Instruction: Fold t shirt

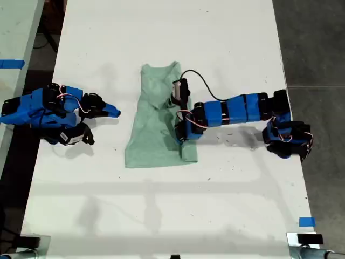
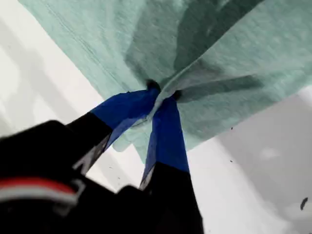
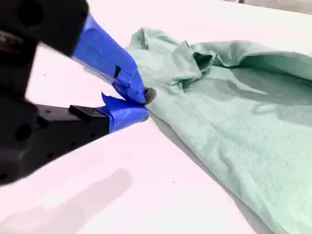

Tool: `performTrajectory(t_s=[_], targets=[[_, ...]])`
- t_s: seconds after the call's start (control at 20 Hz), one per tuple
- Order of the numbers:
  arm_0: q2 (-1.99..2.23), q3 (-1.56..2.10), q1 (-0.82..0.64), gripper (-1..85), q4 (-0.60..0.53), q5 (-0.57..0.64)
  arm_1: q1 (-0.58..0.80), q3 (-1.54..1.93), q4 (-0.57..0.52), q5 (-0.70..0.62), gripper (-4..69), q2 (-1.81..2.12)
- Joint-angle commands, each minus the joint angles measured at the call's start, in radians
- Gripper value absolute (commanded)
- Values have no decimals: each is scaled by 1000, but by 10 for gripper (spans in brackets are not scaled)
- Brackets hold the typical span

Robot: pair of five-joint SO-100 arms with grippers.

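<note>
The pale mint-green t shirt [image 1: 153,129] lies flat on the white table [image 1: 172,205], collar toward the far edge and hem toward the near edge. My first gripper [image 1: 181,138] reaches in from the exterior view's right and presses down near the shirt's hem edge. In the first wrist view its blue fingertips [image 2: 163,95] are shut on a pinched fold of the t shirt [image 2: 234,53]. My second gripper [image 1: 111,113] rests on the table at the exterior view's left. It [image 3: 140,103] is shut on nothing, a short gap from the left side of the t shirt [image 3: 234,112].
A blue tape mark [image 1: 306,221] sits near the table's front corner at the exterior view's right. Dark floor runs along that side. Another table with blue tape [image 1: 11,63] stands at the exterior view's left. A black cable [image 1: 202,81] loops over the first arm.
</note>
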Motion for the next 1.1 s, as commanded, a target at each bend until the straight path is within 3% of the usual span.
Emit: performTrajectory(t_s=[0.0,0.2,0.25,0.35,0.45,0.65,0.75,0.9,1.05], targets=[[5,18,6,-2,-15,-2,6,-107,-49,-32,5,-38],[5,18,6,-2,-15,-2,0,-112,-100,-55,17,-83],[5,18,6,-2,-15,-2,-3,-114,-98,-71,102,-83],[5,18,6,-2,-15,-2,-6,-133,-51,-81,387,-77],[5,18,5,-2,-15,-2,-9,-135,-12,-78,467,-49],[5,18,5,-2,-15,-2,-9,-117,26,-78,465,86],[5,18,3,-2,-15,-2,2,-117,120,-60,444,195],[5,18,-2,-2,-15,-2,52,-29,354,3,436,377],[5,18,-2,-2,-15,-2,92,304,382,54,414,655]])
